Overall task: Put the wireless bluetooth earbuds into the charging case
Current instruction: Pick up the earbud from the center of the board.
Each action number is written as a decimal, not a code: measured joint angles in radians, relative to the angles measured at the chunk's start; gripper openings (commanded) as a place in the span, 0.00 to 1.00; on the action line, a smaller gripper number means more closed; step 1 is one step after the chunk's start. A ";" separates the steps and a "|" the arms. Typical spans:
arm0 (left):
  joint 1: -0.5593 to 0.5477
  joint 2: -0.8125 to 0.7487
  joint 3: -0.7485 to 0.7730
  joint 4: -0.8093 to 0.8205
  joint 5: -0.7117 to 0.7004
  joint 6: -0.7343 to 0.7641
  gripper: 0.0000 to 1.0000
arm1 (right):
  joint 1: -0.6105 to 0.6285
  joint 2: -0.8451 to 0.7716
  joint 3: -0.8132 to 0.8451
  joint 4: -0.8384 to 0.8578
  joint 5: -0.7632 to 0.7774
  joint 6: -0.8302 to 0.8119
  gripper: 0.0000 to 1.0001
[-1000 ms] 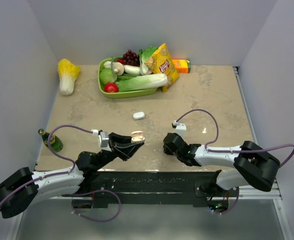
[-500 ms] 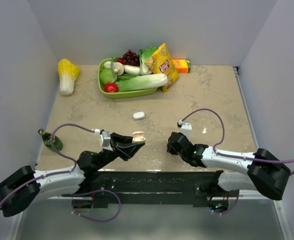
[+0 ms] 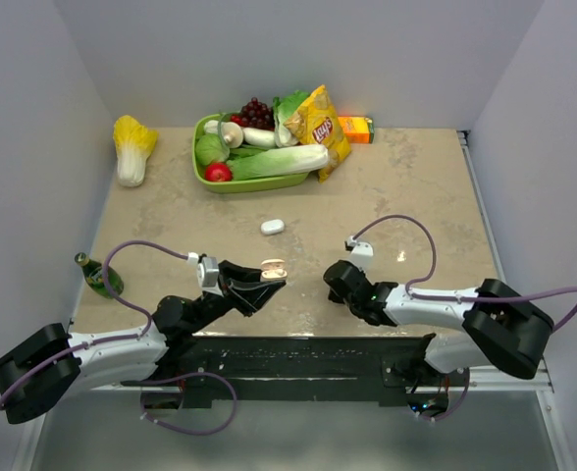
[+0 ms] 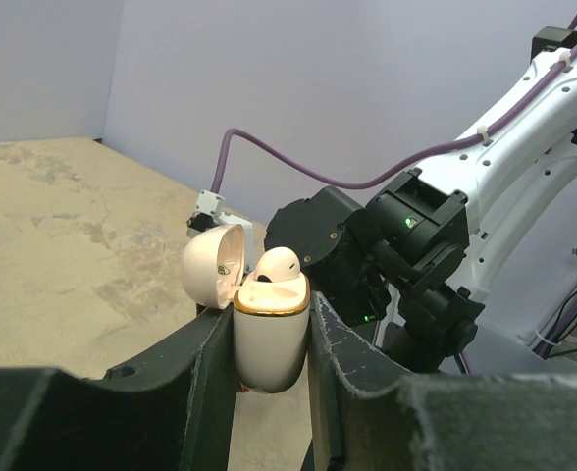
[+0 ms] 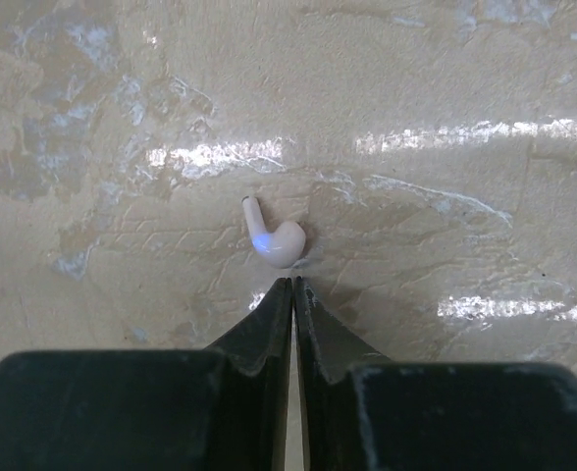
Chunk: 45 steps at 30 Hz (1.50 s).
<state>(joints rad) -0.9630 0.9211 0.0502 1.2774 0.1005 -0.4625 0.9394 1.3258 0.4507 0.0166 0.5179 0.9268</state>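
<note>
Tan table [image 3: 416, 186] is walled on three sides, with the arm bases along the near edge. The clutter sits far back: a green tray [image 3: 202, 157] of vegetables, a chip bag [image 3: 320, 126] leaning on its right end, an orange box [image 3: 356, 128] behind the bag, and a cabbage [image 3: 131, 147] at far left. A green bottle [image 3: 102, 279] stands at the left edge beside the left arm's cable. The middle of the table is bare apart from one small white pebble-shaped thing [image 3: 272, 227], well apart from both grippers.

The left arm reaches forward and inward, well above the table. The left gripper [image 4: 271, 312] has its jaws pinching the charging case [image 4: 267, 348] by its sides. The case is upright with its lid [image 4: 213, 267] swung open to the back. Only the left wrist view shows the seated earbud [image 4: 277, 263], head up in the case; from above the case is just a pale spot at the finger ends.

The right arm is stretched inward and tipped steeply down at the table near the near edge, close to the case but not touching it. The right gripper [image 5: 294, 285] has its jaws pressed together with nothing between them. Only the right wrist view shows the loose earbud [image 5: 277, 240]. It lies on the table just past the tips, stem pointing away; whether the tips touch it is hard to tell.
</note>
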 measured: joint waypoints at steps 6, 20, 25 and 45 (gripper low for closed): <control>0.000 0.000 0.000 0.000 0.000 0.000 0.00 | -0.010 0.052 0.029 0.029 0.025 0.000 0.09; 0.000 0.000 0.000 0.000 0.000 0.000 0.00 | -0.048 0.140 0.090 0.062 0.076 -0.004 0.33; 0.000 -0.002 0.000 0.000 0.000 0.000 0.00 | -0.064 0.141 0.091 0.071 0.075 -0.004 0.33; -0.001 -0.010 0.000 0.000 0.001 -0.009 0.00 | -0.078 0.192 0.194 -0.046 0.049 -0.144 0.51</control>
<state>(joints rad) -0.9638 0.9112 0.0502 1.2774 0.1013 -0.4717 0.8616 1.5173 0.6445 -0.0296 0.5667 0.7826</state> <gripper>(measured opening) 0.347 0.508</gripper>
